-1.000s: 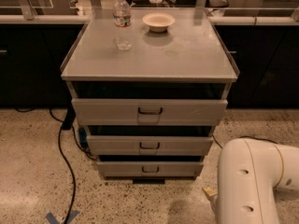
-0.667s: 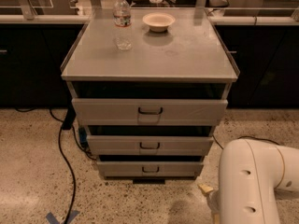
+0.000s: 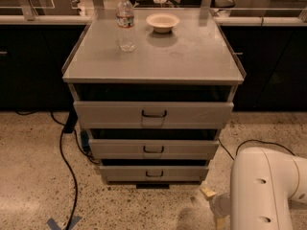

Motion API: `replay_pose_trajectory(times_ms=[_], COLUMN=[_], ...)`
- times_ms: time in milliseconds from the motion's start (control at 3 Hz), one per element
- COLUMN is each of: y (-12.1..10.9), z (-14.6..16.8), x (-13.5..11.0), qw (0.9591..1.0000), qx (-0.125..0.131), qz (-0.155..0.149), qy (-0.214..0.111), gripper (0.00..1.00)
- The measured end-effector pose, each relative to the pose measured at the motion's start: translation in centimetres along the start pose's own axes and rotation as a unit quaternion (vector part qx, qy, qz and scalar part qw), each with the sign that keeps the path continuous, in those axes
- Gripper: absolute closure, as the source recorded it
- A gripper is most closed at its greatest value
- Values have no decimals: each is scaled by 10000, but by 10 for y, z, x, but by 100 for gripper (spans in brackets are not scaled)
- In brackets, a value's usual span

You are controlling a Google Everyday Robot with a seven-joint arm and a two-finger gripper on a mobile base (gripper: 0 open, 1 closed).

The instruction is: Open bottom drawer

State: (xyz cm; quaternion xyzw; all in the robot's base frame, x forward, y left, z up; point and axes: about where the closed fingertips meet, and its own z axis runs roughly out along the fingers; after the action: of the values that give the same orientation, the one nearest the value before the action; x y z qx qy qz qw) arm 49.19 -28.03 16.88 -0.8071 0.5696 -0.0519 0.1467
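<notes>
The bottom drawer [image 3: 182,172] is lowest in the cabinet, just above the speckled floor [image 3: 29,195]. Its small handle [image 3: 154,174] lies horizontal, up and left of the tool [image 3: 214,207], which hangs low beside the white arm [image 3: 261,190]; the tool is spread wide open. A black cable [image 3: 67,162] trails at the left, away from the pull path.

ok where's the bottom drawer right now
Lower centre of the camera view: the bottom drawer is the lowest of three, just above the floor under the middle drawer. The gripper is low to its right, by the white arm.
</notes>
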Motion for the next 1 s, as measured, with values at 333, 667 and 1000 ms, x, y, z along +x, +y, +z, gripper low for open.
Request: replay_pose_trajectory(times_ms=[333, 667, 1000], y=[-14, -29, -46], z=[6, 10, 15], x=[-8, -16, -23], qw=[9998, 9992, 9983], qx=[35, 144, 370], qz=[-185, -330, -374], qy=[-70, -151, -257], gripper=[0, 0, 0])
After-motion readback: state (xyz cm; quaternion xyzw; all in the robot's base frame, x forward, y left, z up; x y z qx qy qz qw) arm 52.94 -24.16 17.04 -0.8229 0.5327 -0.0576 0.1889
